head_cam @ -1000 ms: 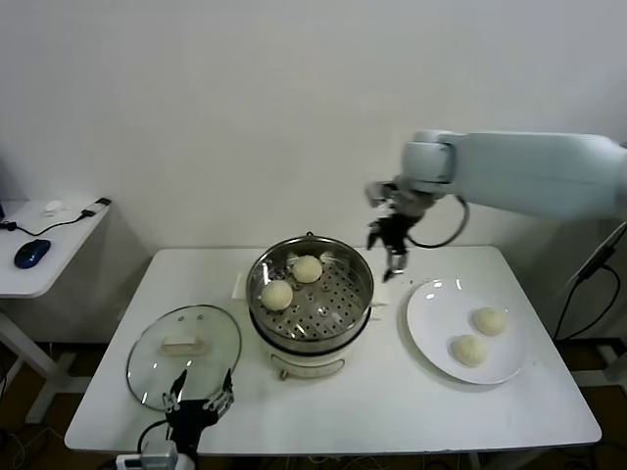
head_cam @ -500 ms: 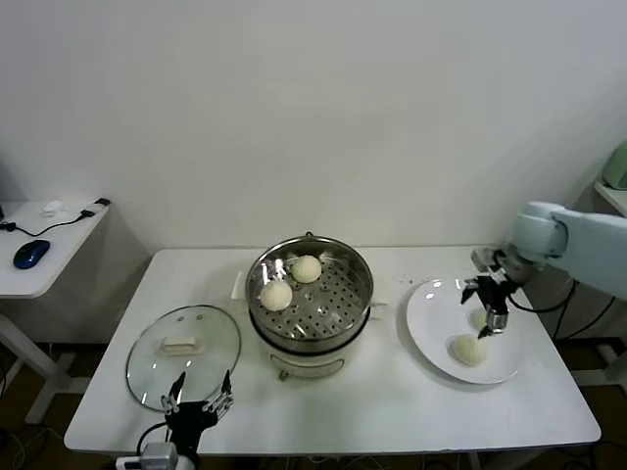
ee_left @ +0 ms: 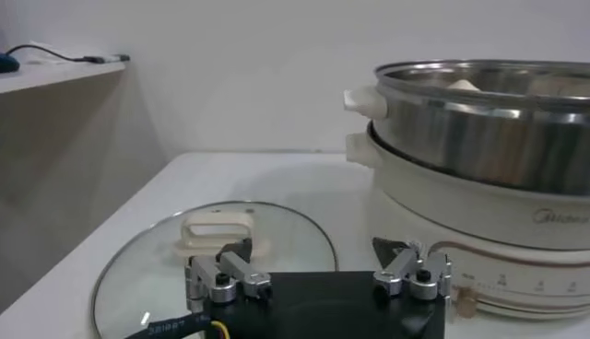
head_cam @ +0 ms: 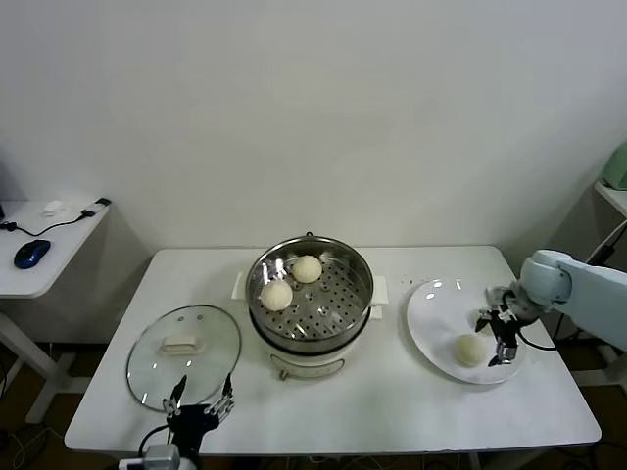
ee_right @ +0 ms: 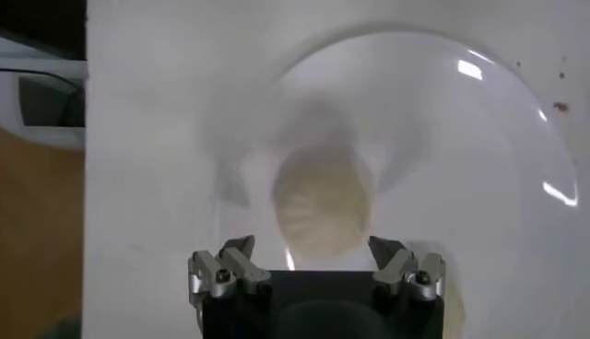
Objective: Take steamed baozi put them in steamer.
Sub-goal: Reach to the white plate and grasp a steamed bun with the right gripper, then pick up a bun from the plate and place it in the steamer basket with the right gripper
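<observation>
I count two steamed baozi (head_cam: 292, 281) on the perforated tray inside the steamer (head_cam: 311, 304) at table centre. On the white plate (head_cam: 431, 328) to its right, one bun (head_cam: 471, 350) is plainly visible. My right gripper (head_cam: 496, 330) hangs over that plate, fingers spread wide, holding nothing. My left gripper (head_cam: 199, 403), likewise wide and empty, sits beside the glass lid (head_cam: 184, 345).

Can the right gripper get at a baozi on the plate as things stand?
Probably yes: the right gripper hangs open over the plate, a baozi lies uncovered between its jaws, nothing in between.
</observation>
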`<action>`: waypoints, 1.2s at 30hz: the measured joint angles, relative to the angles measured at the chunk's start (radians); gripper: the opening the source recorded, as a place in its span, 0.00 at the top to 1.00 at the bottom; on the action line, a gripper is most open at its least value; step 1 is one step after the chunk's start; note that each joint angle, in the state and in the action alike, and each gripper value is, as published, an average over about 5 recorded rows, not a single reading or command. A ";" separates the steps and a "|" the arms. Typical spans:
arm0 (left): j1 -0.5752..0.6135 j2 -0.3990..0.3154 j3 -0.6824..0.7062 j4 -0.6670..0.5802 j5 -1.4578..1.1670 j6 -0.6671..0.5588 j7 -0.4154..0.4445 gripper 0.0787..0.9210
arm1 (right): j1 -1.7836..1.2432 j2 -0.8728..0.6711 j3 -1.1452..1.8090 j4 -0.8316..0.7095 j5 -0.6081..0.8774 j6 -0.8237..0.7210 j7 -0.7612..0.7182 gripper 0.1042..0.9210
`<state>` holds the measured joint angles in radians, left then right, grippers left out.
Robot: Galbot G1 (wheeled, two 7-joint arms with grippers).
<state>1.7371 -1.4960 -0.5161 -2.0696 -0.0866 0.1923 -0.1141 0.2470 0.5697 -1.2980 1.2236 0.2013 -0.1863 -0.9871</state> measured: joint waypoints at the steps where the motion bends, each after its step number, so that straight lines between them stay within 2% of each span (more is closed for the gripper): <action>1: 0.000 0.000 0.000 0.000 0.000 0.000 0.000 0.12 | -0.009 0.004 0.007 -0.004 -0.003 0.000 0.002 0.12; 7: -0.003 0.001 -0.001 0.004 -0.001 0.000 0.000 0.12 | -0.052 0.023 0.038 -0.022 -0.014 -0.005 0.016 0.13; 18: -0.005 0.002 0.010 0.005 0.003 0.001 0.000 0.12 | -0.068 0.033 0.070 -0.033 -0.021 0.001 0.029 0.25; 23: -0.002 0.002 0.013 0.003 0.007 -0.002 0.000 0.12 | -0.033 0.027 0.063 -0.021 -0.019 0.026 0.009 0.27; 29: 0.001 0.004 0.018 -0.004 0.013 -0.003 0.001 0.12 | 0.100 0.045 0.017 -0.018 0.015 0.104 -0.041 0.27; 36: 0.009 0.010 0.015 -0.014 0.019 -0.003 0.002 0.12 | 0.393 0.157 -0.128 -0.015 0.146 0.264 -0.109 0.28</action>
<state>1.7457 -1.4859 -0.5008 -2.0835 -0.0672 0.1896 -0.1121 0.6401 0.7270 -1.4261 1.2081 0.3475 0.0778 -1.0961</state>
